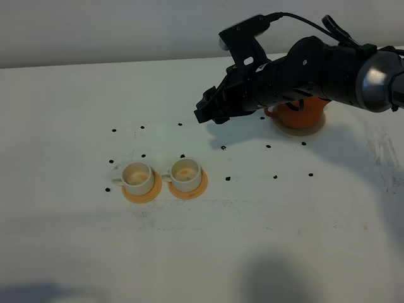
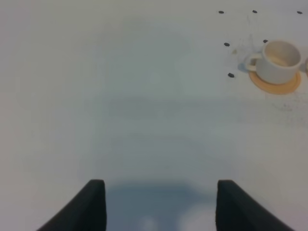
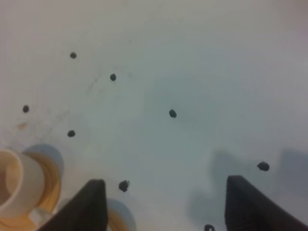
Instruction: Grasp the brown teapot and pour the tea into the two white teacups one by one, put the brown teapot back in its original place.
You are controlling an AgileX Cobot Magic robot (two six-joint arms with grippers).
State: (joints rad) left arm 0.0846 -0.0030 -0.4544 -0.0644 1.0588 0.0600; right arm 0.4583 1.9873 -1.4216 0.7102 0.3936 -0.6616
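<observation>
While checking the overhead shot, spotted the right gripper point(image 1: 207, 112) hanging above the worktop toward the back edge, jaws spread wide, nothing in them. Found the brown teapot point(image 1: 302, 115) on its cream saucer point(image 1: 304, 132) toward the back right corner, half hidden behind the arm. Saw the two white teacups point(image 1: 137, 175) point(image 1: 185, 172) side by side on orange coasters point(image 1: 142, 194) nearer the left edge. Caught the left gripper point(image 2: 159, 207) gaping wide too, empty.

The black jointed right arm point(image 1: 315, 69) stretches out low and level. At its tip, the black two-fingered right gripper point(image 1: 207, 112) has its fingers point(image 3: 94, 204) spread wide. The black left gripper point(image 2: 159, 192) hangs with its fingers equally parted.
</observation>
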